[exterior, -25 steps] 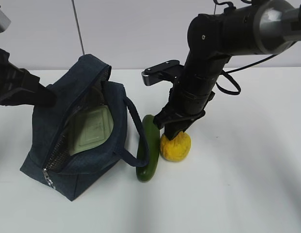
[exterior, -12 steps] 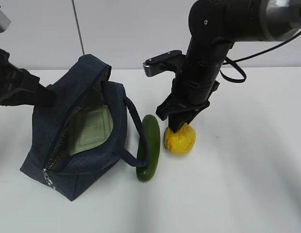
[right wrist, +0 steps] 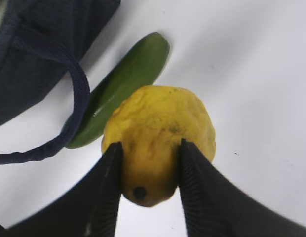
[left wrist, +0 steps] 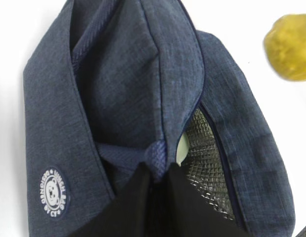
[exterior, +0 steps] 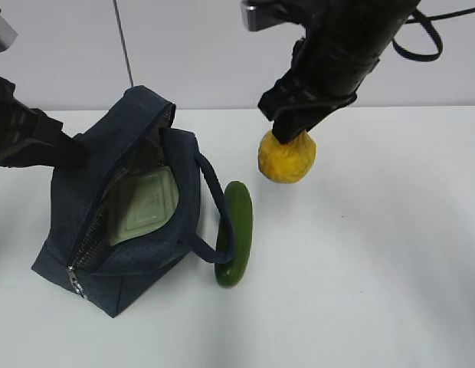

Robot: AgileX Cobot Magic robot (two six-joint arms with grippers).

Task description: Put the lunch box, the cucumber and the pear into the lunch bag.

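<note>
The right gripper [right wrist: 145,170] is clamped on the neck of the pear [exterior: 286,156], which hangs clear of the worktop [exterior: 375,268]. The left gripper [left wrist: 155,182] is pinched on the bag [exterior: 119,222] fabric at its open mouth. The box [exterior: 145,203] lies inside the bag. The cucumber [exterior: 235,232] lies beside the bag, under its strap [exterior: 214,207].
</note>
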